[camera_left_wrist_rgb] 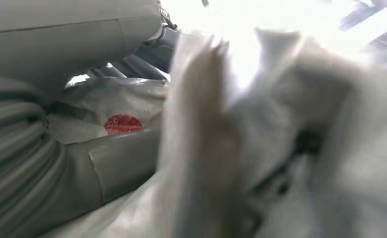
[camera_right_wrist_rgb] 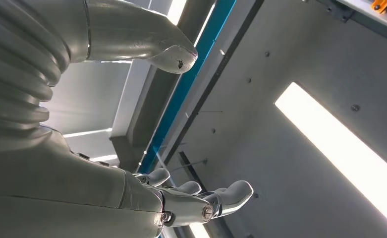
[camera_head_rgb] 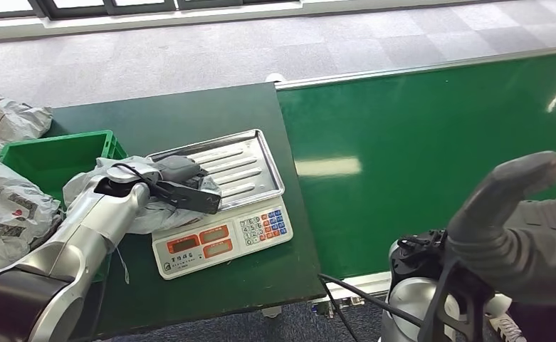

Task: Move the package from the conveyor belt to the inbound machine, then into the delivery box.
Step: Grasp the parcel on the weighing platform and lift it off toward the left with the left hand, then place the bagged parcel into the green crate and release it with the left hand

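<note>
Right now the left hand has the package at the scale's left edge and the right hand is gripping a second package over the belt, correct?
Not quite. The left hand does hold the package at the left edge of the scale, but the right hand holds nothing: the right wrist view shows its fingers apart and empty, raised beside the belt.

The left robot hand point(camera_left_wrist_rgb: 67, 148), grey and ribbed, gripped a crumpled white package point(camera_left_wrist_rgb: 280, 148) that lay blurred against it, a round red mark point(camera_left_wrist_rgb: 123, 124) showing on the plastic behind.
</note>
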Robot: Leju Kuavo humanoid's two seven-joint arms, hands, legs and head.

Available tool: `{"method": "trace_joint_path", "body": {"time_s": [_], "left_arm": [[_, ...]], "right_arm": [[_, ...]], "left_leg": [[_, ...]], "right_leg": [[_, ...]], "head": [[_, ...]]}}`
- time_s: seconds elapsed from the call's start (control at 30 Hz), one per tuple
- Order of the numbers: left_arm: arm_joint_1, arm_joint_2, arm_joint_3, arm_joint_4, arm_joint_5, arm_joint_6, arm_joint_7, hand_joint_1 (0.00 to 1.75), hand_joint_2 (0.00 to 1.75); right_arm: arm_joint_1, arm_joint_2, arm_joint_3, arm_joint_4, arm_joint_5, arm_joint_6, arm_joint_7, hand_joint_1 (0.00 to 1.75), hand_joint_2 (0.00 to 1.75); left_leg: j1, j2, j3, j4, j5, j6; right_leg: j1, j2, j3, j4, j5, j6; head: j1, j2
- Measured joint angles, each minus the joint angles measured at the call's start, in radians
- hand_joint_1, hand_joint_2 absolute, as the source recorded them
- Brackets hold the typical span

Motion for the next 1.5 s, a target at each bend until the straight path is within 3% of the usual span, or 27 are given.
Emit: {"method": "trace_joint_path", "body": {"time_s": [0.1,0.27,0.4,0.5,0.67,0.73,0.83,0.9,1.1,1.2,1.23,1.33,1.5], "left_arm": [[-0.011,-0.013,0.004,-0.026,-0.004,0.314,0.149,1.75,1.75],[-0.035,-0.021,0.019,-0.070,-0.037,0.470,0.295,1.75,1.75],[-0.031,0.001,0.051,-0.143,-0.076,0.720,0.479,1.75,1.75],[-0.012,0.037,0.099,-0.221,-0.107,0.849,0.558,1.75,1.75],[0.067,0.086,0.183,-0.391,-0.192,0.887,0.634,1.75,1.75],[0.096,0.115,0.191,-0.444,-0.203,0.871,0.719,1.75,1.75],[0.090,0.197,0.109,-0.460,-0.205,0.711,0.974,1.75,1.75],[0.065,0.256,0.047,-0.413,-0.205,0.601,1.067,1.75,1.75],[0.010,0.375,0.025,-0.216,-0.205,0.662,1.079,1.73,1.75],[-0.002,0.406,0.027,-0.162,-0.203,0.666,1.077,0.44,1.75],[-0.006,0.417,0.033,-0.143,-0.202,0.668,1.074,0.02,1.31],[-0.013,0.458,0.066,-0.086,-0.198,0.703,1.053,0.00,0.00],[-0.008,0.490,0.122,-0.034,-0.193,0.846,1.030,0.00,0.00]], "right_arm": [[0.009,-0.002,-0.012,-0.023,0.020,0.000,0.000,0.00,1.75],[0.021,-0.006,-0.023,-0.047,0.026,0.000,0.000,0.00,1.75],[0.025,-0.006,-0.031,-0.050,0.017,0.000,0.000,0.00,1.75],[0.025,-0.007,-0.035,-0.050,0.004,0.000,0.000,0.00,1.75],[0.024,-0.007,-0.038,-0.045,-0.014,0.000,0.000,0.00,1.75],[0.024,-0.007,-0.039,-0.039,-0.018,0.000,0.000,0.00,1.75],[0.023,-0.007,-0.041,-0.031,-0.019,0.000,0.000,0.00,1.75],[0.023,-0.007,-0.042,-0.026,-0.017,0.000,0.000,0.00,1.75],[0.025,-0.007,-0.044,-0.017,-0.013,0.000,0.000,0.00,1.75],[0.025,-0.007,-0.045,-0.014,-0.012,0.000,0.000,0.00,1.75],[0.026,-0.007,-0.046,-0.013,-0.012,0.000,0.000,0.00,1.75],[0.030,-0.007,-0.048,-0.009,-0.008,0.000,0.000,0.00,1.75],[0.031,-0.007,-0.051,0.001,-0.006,0.000,0.000,0.00,1.75]], "left_leg": [[0.000,0.000,-0.004,0.001,0.001,0.000],[0.000,0.000,-0.006,0.001,0.001,0.000],[0.000,0.001,-0.008,0.001,0.001,0.000],[0.000,0.002,-0.008,0.000,0.001,-0.001],[0.000,0.001,-0.009,0.000,0.001,-0.001],[0.000,0.001,-0.009,0.000,0.001,-0.001],[0.000,0.004,-0.009,0.000,0.001,-0.001],[0.001,0.004,-0.010,0.000,0.002,-0.001],[0.001,0.008,-0.010,0.000,0.002,-0.002],[0.002,0.007,-0.012,0.000,0.002,-0.002],[0.002,0.007,-0.012,0.000,0.002,-0.002],[0.002,0.010,-0.012,0.000,0.002,-0.003],[0.002,0.005,-0.014,0.000,0.002,-0.003]], "right_leg": [[0.000,0.000,-0.003,0.000,0.002,0.000],[0.000,0.000,-0.005,0.000,0.002,-0.001],[0.000,0.000,-0.007,0.000,0.002,-0.001],[0.000,0.002,-0.008,0.000,0.002,-0.001],[0.001,0.001,-0.008,0.001,0.001,-0.001],[0.001,0.002,-0.008,0.001,0.001,-0.001],[0.001,0.003,-0.010,0.001,0.002,-0.001],[0.001,0.003,-0.010,0.001,0.002,-0.002],[0.002,0.007,-0.013,0.002,0.003,-0.004],[0.002,0.006,-0.013,0.002,0.003,-0.004],[0.002,0.006,-0.014,0.002,0.003,-0.004],[0.002,0.009,-0.016,0.002,0.003,-0.004],[0.003,0.004,-0.016,0.002,0.002,-0.005]], "head": [[0.000,0.000],[0.000,0.000],[0.000,0.000],[0.000,0.000],[0.000,0.000],[0.000,0.000],[0.000,0.000],[0.000,0.000],[0.000,0.000],[0.000,0.000],[0.000,0.000],[0.000,0.000],[0.000,0.000]]}}
